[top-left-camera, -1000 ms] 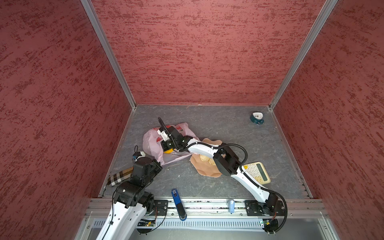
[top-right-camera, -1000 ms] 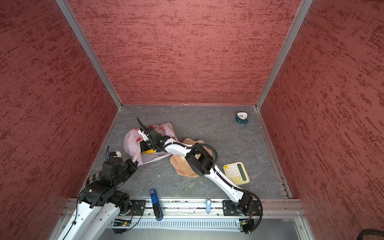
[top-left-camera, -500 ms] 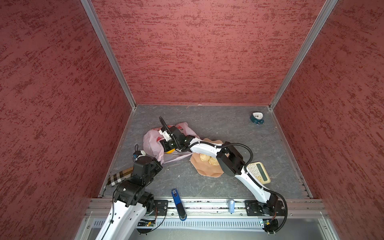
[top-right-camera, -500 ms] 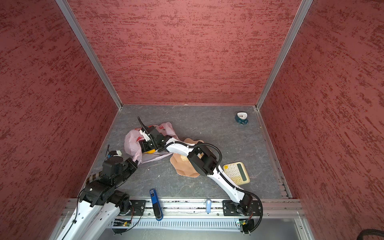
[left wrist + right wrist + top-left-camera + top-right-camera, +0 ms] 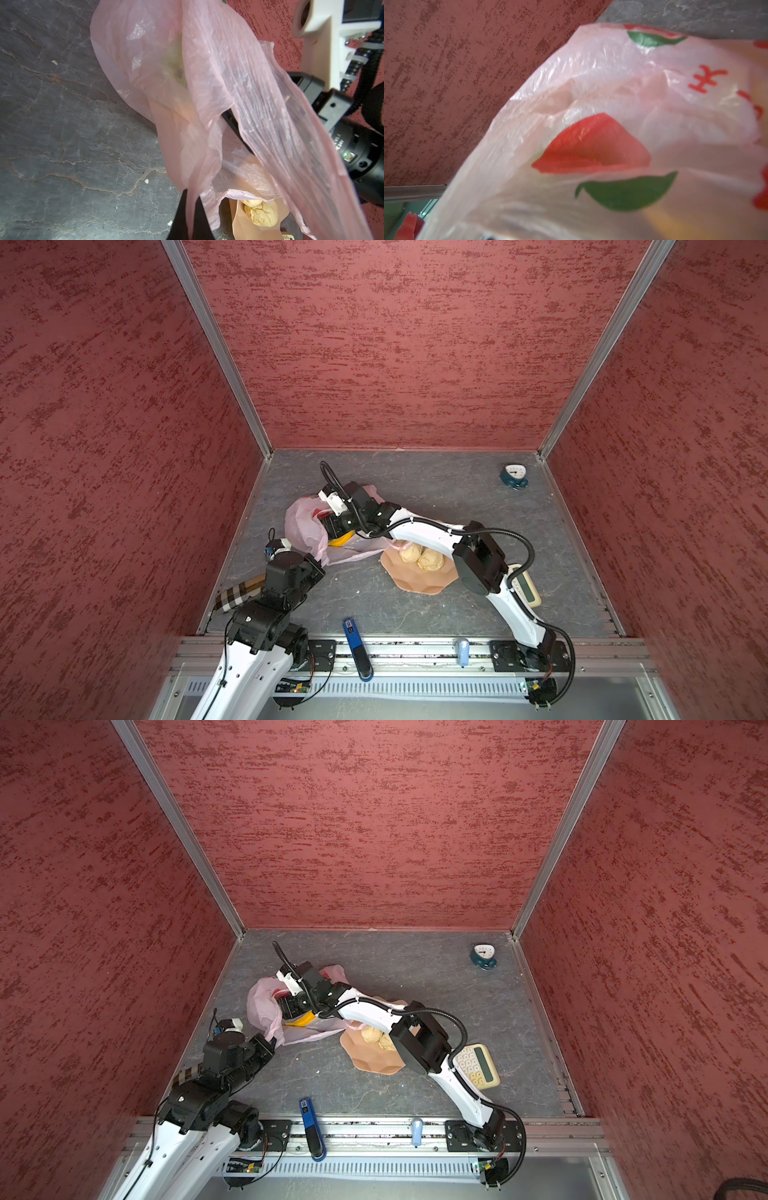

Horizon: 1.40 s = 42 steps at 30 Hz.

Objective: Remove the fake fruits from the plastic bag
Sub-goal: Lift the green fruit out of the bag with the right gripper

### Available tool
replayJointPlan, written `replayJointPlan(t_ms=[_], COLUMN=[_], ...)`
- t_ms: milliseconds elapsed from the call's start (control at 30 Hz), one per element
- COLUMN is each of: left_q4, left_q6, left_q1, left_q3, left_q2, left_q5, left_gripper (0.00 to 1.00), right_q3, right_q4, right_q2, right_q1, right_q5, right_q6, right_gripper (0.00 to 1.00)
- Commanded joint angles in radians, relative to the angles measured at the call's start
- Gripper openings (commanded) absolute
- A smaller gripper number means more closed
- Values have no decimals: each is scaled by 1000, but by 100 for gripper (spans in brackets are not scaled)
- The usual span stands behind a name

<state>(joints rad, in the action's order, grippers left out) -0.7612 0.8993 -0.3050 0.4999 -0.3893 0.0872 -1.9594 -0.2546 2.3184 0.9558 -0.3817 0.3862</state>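
- While the left gripper is clenched on a handle strip of the plastic bag, the film runs taut towards that arm. This hold needs to be firm so the mouth does not sag shut.
- The right gripper is deep in the bag's mouth, just above the yellow banana. Film and wrist hide its jaws, so I cannot tell whether they are apart or gripping anything.
- Two beige balls lie in the peach bowl, just beside the bag. A pale greenish lump shows through the film, inside.
- Done well, the jaws would hold the greenish lump alone, with no film caught.
- The withdrawal should probably follow the mouth's opening, low and slow, towards the bowl.
- A snagged fold would likely drag the whole bag along.
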Motion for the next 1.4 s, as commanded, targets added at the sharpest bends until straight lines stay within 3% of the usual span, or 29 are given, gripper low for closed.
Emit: replayJointPlan(t_ms=[0,333,933,1367], left_q4=[60,154,256,258], left_q6=[-33,-55,-67,-74], left_q1=[0,2,7,9], left_q3=[30,26,-3,-4], left_q2=[-16,-96,-147,-149], left_q5=[5,-25,-65,-67], left_gripper=[6,6,6,6], right_q3=[54,235,305,514], right_q4=[-89,-175,-387,-420], right_q2=[-80,-281,-602,-888], right_q1=[6,3,-42,-213], right_q5=[24,100,201,388], right_q6=[-80,-160,-221,-175], right_gripper=[35,34,33,33])
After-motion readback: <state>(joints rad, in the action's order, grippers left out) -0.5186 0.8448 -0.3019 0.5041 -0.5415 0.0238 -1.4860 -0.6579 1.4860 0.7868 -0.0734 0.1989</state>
